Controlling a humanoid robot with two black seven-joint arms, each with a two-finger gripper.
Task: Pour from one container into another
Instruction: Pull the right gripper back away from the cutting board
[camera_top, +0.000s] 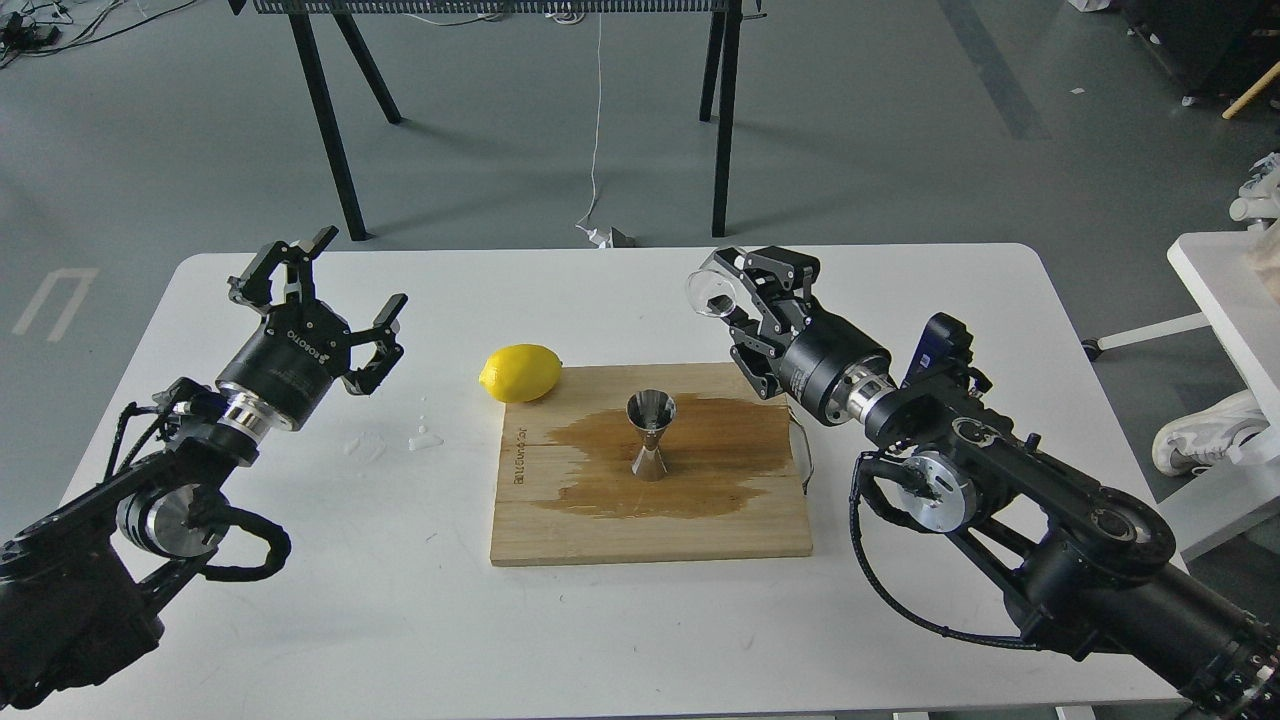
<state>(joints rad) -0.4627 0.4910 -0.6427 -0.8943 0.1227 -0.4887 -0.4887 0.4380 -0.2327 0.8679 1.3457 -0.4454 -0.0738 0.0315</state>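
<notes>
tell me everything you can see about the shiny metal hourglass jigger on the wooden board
The shiny stainless-steel hourglass jigger stands upright near the middle of the light wooden cutting board, open mouth up, narrow waist, flared base down. Its polished surface mirrors the surroundings. It sits inside a dark wet stain spread across the board. Whether it holds liquid cannot be told. Nothing grips or touches it; both grippers are away from it, and the yellow lemon lies apart at the board's far left corner.

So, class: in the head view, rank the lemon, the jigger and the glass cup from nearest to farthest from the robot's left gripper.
From the left gripper:
1. Lemon, at the wooden board's far-left corner.
2. Jigger, upright mid-board in the wet patch.
3. Glass cup, held tilted in the right gripper, across the table.
</notes>
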